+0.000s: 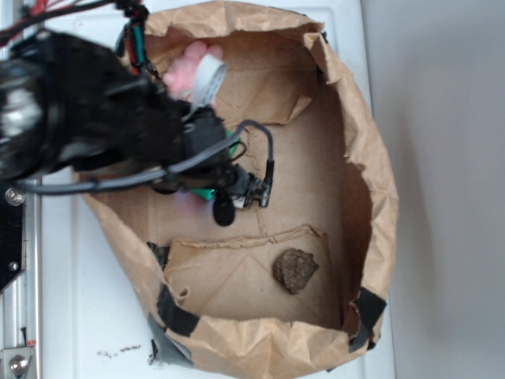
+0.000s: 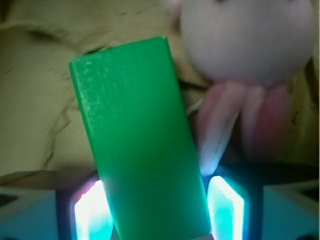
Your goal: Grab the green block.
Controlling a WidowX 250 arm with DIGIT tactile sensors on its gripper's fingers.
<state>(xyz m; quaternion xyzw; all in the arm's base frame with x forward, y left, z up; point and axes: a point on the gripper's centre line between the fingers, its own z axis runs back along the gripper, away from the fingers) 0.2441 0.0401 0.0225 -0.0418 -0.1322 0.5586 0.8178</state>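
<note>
The gripper (image 2: 157,210) has a glowing finger (image 2: 92,212) on either side of the green block (image 2: 140,150), close against its long edges; real contact cannot be told. The block runs between them toward 12 o'clock, tilted slightly to 11. A pink plush bunny (image 2: 245,45) sits at 1 o'clock, just beside the block. In the exterior view, a brown rock (image 1: 294,270) lies well apart at 5 o'clock in the paper bag (image 1: 371,158).

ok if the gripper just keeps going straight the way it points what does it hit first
Most likely the green block: in the wrist view it already lies between the gripper's open fingers, with the pink bunny off to one side. Depth is unclear.
</note>
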